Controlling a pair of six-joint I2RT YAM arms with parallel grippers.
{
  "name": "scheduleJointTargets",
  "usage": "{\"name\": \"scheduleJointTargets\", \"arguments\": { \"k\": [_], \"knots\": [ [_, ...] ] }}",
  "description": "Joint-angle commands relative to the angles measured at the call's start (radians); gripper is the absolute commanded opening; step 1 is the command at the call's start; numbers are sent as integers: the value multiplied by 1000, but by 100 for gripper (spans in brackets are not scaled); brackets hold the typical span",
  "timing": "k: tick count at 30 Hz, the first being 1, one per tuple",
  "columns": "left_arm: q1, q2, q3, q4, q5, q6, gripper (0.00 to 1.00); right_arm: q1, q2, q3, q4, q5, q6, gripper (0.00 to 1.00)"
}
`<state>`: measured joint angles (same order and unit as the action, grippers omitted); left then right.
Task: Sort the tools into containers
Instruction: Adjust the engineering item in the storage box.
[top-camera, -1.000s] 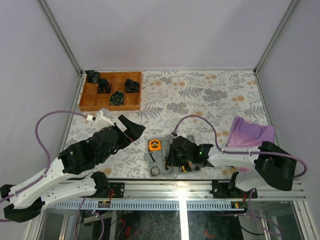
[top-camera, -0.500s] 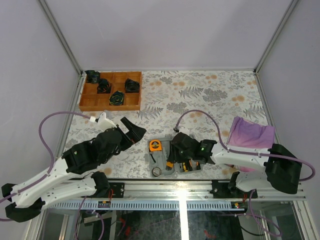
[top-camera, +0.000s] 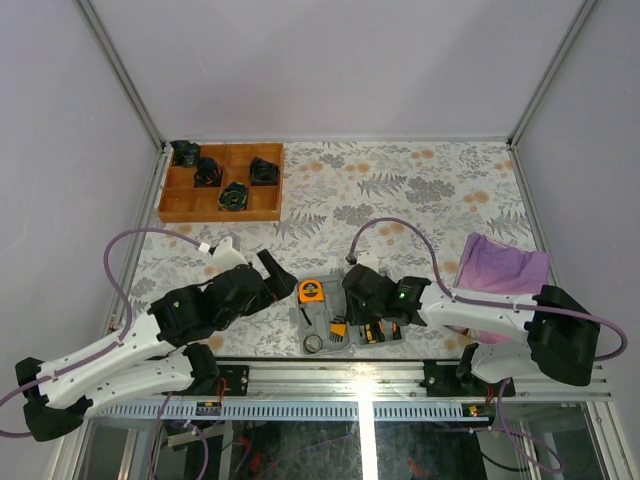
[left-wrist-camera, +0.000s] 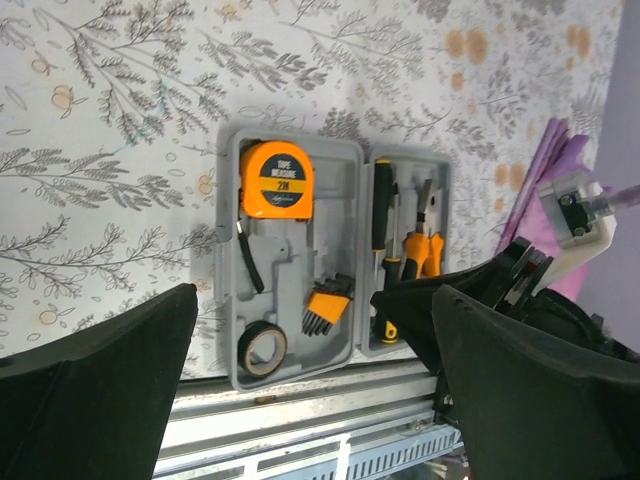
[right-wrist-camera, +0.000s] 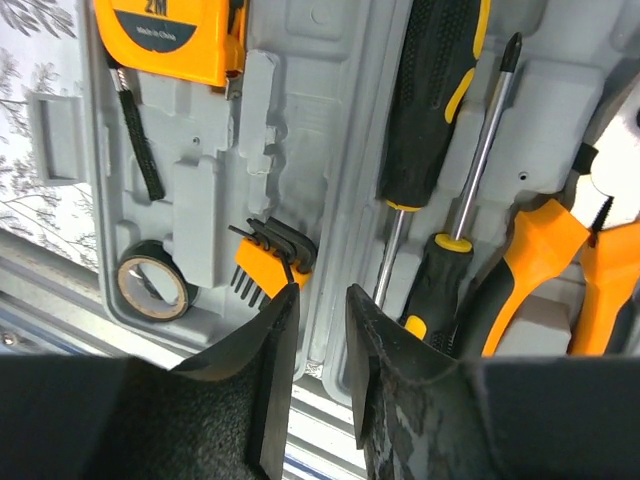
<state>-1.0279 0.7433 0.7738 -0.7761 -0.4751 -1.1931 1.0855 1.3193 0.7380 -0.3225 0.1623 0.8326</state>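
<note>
Grey case lay open at the tabletop's near edge, tools seated.
It held tape measure, hex keys, screwdrivers and pliers. My right end effector hovered above, barely parted and empty. My left end effector gaped wide, empty.

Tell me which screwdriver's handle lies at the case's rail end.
The screwdriver beside the pliers; the other screwdriver has its handle at the far end.

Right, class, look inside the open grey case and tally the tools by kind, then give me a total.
Tape measure: 1
Screwdrivers: 2
Pliers: 1
Hex key set: 1
Roll of black tape: 1
Total: 6
</note>
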Motion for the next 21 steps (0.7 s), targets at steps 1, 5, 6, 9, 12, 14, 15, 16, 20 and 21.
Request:
{"name": "scheduleJointTargets", "arguments": {
  "k": [1, 5, 6, 9, 12, 14, 15, 16, 20, 21],
  "knots": [
    [-3, -4, -38, 23, 20, -9, 100, -4, 57, 53, 44, -22, -46, 31],
    [0, -4, -72, 42, 33, -8, 100, -3, 105, 55, 93, -39, -69, 29],
    [-1, -3, -80, 44, 36, -8, 100, -3, 123, 61, 93, -41, -74, 29],
    [2, -4, -102, 51, 44, -12, 100, -3, 154, 69, 109, -61, -92, 27],
    [5, -6, -124, 58, 51, -16, 100, -3, 181, 76, 113, -85, -111, 24],
    [8, -8, -138, 65, 56, -17, 100, -4, 195, 84, 102, -91, -124, 23],
    [10, -8, -145, 69, 59, -17, 100, -4, 202, 89, 93, -94, -129, 23],
    [12, -9, -149, 70, 61, -17, 100, -4, 204, 94, 84, -93, -133, 23],
    [20, -7, -163, 74, 63, -12, 100, -3, 149, 94, 59, -54, -142, 23],
    [25, -9, -167, 75, 61, -10, 100, -4, 125, 91, 49, -35, -145, 24]
  ]
}}
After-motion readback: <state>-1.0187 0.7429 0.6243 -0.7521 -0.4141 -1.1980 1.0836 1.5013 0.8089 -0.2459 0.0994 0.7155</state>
